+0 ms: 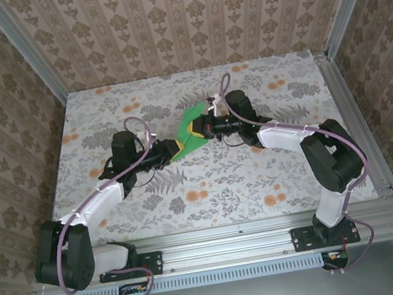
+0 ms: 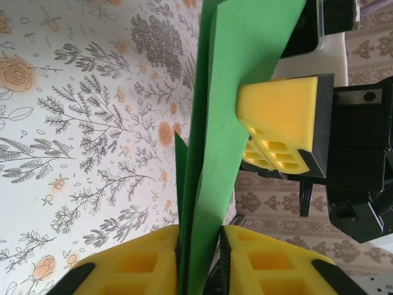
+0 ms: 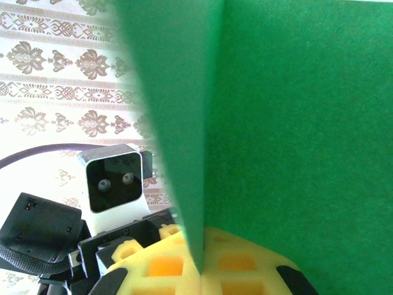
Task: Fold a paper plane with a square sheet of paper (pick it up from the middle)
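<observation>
Top view: folded square sheet of paper (image 1: 190,127) is held up off the floral tabletop (image 1: 261,175) near its centre, between both grippers.

Left gripper (image 1: 175,149) comes in from the sheet's 8 o'clock. In the left wrist view its jaws are narrow, and the yellow fingers (image 2: 144,261) pinch the green layers.

Right gripper (image 1: 197,126) comes in from 3 o'clock. It is closed on the fold, which rises from its pads (image 3: 245,270).

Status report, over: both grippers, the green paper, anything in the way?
Left gripper shut on the green paper. Right gripper shut on it too, from the opposite side. Paper creased, held up between them. Floral table beneath, no obstacle seen.
</observation>
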Controlling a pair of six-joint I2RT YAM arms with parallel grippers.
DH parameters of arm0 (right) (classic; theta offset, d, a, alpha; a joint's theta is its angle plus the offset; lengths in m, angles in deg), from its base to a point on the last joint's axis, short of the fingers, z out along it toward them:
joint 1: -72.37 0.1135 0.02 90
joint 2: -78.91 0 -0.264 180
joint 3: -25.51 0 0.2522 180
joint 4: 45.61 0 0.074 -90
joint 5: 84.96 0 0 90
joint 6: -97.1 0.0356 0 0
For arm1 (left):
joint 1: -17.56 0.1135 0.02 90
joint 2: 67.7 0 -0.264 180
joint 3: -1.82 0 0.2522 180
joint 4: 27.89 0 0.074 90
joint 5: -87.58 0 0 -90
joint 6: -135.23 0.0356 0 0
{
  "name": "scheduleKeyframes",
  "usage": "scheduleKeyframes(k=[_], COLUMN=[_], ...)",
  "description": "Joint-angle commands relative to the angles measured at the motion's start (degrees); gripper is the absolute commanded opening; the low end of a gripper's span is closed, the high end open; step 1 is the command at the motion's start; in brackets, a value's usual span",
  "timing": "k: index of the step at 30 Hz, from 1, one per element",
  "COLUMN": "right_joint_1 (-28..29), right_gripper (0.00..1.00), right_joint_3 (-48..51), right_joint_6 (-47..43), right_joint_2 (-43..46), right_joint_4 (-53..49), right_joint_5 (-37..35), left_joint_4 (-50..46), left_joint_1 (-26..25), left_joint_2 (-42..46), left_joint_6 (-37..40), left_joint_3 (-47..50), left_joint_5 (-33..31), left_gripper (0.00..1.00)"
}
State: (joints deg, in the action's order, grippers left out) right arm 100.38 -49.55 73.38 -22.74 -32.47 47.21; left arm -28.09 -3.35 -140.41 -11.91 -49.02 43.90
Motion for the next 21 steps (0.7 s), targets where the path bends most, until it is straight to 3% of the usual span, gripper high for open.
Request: scheduleKeyframes(k=[1,7,13,18,21], right_joint_1=[0.2,0.2,0.0,-0.7,-1.5], right_gripper=[0.0,0.02,0.1,0.26,0.37], right_joint_3=[0.2,-0.1,0.4,1.2,1.5], right_joint_6=[0.6,1.0,1.3,0.4,-3.0], right_joint_2=[-1.0,-1.4,-1.5,-0.7,1.0], right_joint_4=[1.7,1.9,1.7,0.3,-4.8], right_joint_5=[1.6,1.8,1.3,0.6,-0.7], left_joint_4=[-1.3,-1.5,-1.6,-4.4,-12.4], left_joint_1=[0.5,0.7,1.0,2.0,2.6], left_joint_2=[-0.5,-0.6,0.0,1.1,2.6], left_joint_6=[2.1,2.4,2.2,4.1,9.7], left_joint_3=[-1.7,-1.9,-2.0,-2.1,-4.1], left_joint_5=[0.9,1.0,1.0,0.3,-2.1], left_gripper=[0.19,0.1,0.09,0.08,0.08])
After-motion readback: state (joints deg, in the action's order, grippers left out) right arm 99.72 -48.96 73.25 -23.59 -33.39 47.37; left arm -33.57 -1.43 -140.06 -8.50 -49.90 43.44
